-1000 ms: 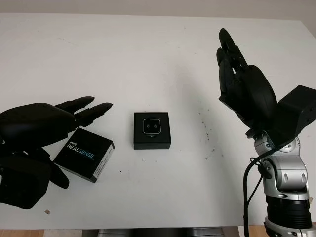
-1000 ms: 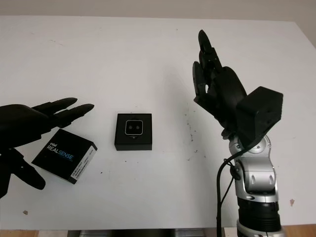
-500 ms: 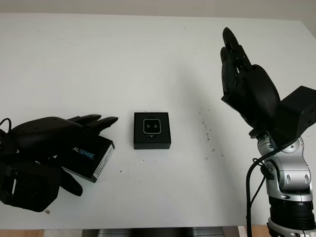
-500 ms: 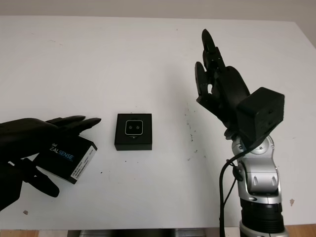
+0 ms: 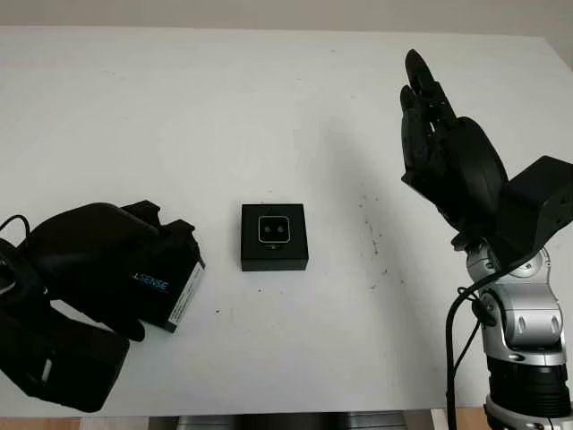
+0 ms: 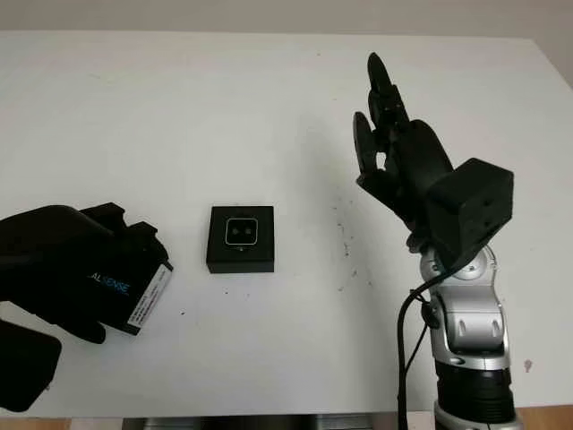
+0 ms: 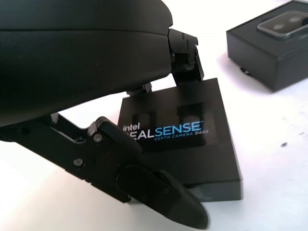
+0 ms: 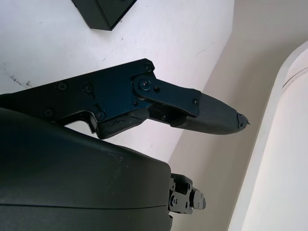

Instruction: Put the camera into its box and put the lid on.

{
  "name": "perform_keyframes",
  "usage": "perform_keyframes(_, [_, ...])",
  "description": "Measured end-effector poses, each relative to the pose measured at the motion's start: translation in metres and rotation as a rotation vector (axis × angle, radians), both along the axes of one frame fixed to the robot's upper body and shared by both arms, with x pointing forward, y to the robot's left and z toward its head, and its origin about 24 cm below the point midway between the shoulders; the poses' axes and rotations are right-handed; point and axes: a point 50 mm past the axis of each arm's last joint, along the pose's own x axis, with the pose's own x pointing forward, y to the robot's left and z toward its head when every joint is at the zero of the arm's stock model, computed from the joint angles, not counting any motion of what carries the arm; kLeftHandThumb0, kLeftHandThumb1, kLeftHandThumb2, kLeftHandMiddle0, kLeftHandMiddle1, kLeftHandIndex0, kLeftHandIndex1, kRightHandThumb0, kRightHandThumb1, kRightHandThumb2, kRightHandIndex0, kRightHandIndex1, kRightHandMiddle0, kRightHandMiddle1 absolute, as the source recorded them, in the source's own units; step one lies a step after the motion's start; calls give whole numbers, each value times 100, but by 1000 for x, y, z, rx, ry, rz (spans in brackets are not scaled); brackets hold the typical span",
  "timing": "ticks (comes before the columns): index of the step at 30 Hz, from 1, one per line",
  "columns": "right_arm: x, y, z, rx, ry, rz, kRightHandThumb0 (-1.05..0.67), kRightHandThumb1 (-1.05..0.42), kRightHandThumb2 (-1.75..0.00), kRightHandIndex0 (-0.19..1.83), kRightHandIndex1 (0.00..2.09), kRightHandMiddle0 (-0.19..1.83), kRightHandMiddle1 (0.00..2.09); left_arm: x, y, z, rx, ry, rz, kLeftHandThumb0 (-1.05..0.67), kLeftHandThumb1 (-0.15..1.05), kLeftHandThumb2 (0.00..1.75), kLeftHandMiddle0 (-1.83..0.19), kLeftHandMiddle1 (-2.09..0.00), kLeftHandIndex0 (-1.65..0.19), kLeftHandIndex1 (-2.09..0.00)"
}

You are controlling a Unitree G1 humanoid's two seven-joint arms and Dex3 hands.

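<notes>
1. White table (image 5: 224, 107) across the whole frame, with dark specks right of centre.
2. Right hand (image 5: 443, 148), raised at the right of the frame above the table, open, holding nothing.
3. Left hand (image 5: 98, 260) at lower left, fingers curled down over the lid (image 7: 187, 144), closing around it.
4. Box (image 5: 274, 237) at centre, uncovered, camera (image 5: 274, 230) seated inside, lenses facing up.
5. Closer in, from the left wrist: "Intel RealSense Depth Camera" print on the lid, a corner of the box beyond it.
</notes>
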Motion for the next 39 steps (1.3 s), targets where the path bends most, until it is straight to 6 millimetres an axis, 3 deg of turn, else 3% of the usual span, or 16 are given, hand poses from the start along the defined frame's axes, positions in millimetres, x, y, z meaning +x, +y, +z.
perform_keyframes(6, [-1, 3, 1, -14, -24, 19, -73, -105, -62, -9, 8, -7, 8, 1, 0, 1, 36, -93, 47, -42, 105, 49, -85, -209, 3, -209])
perform_keyframes(8, [-1, 4, 0, -27, -22, 18, -73, -105, -62, -7, 8, -5, 9, 1, -2, 4, 12, -122, 66, -41, 105, 49, -82, -209, 1, -209])
perform_keyframes(13, [-1, 4, -1, -46, -20, 7, -71, -105, -63, -5, 9, -4, 10, 9, -7, 35, -84, -121, 163, -42, 105, 46, -66, -209, -15, -209])
perform_keyframes(17, [-1, 5, -2, -45, -18, 12, -71, -105, -62, -5, 9, -4, 10, 16, -15, 61, -133, -118, 155, -43, 105, 40, -65, -209, -23, -209])
perform_keyframes(23, [-1, 7, -4, -47, -14, -8, -77, -105, -60, -3, 9, -2, 12, 27, -28, 83, -180, -116, 80, -39, 105, 31, -67, -209, -29, -209])
perform_keyframes(31, [-1, 6, -7, -52, 7, -29, -80, -105, -59, -2, 8, -1, 12, 42, -35, 91, -215, -21, 23, -40, 105, 29, -61, -209, -27, -209])
perform_keyframes(39, [-1, 10, -9, -38, 11, -23, -78, -105, -59, -3, 7, -2, 12, 58, -52, 88, -150, -63, 0, -40, 105, 31, -88, -209, -48, -209])
